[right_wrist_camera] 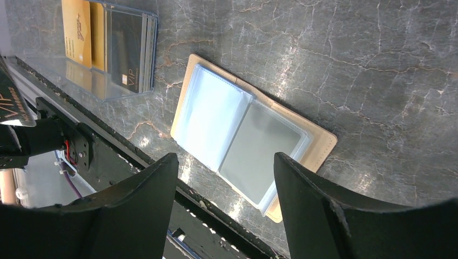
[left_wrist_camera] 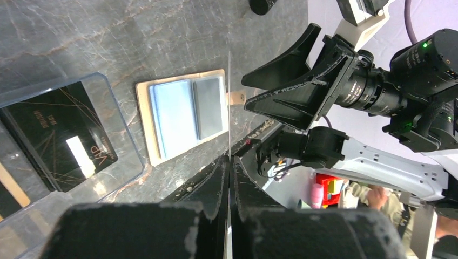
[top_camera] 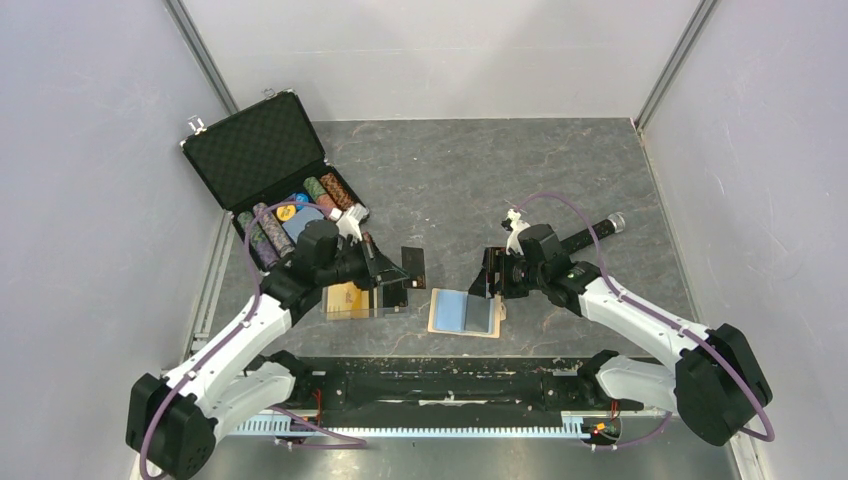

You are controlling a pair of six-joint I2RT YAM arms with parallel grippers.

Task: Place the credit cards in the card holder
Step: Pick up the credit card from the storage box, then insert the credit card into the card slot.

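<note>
One black credit card [top_camera: 414, 262] is up off the worktop [top_camera: 450, 180], pinched in the closed left gripper [left_wrist_camera: 229, 167] between the clear box [left_wrist_camera: 127, 143] and the card holder [right_wrist_camera: 251, 137], which lies flat and spread open, pale blue pockets up. An orange-gold card [right_wrist_camera: 75, 27] lies in the box. The right gripper [right_wrist_camera: 224, 162] hovers just over the holder, jaws apart and empty. The step in hand looks like the carry to the holder; next, the card's edge must meet a pocket mouth squarely and slide in. The right gripper could pin the holder against skidding.
</note>
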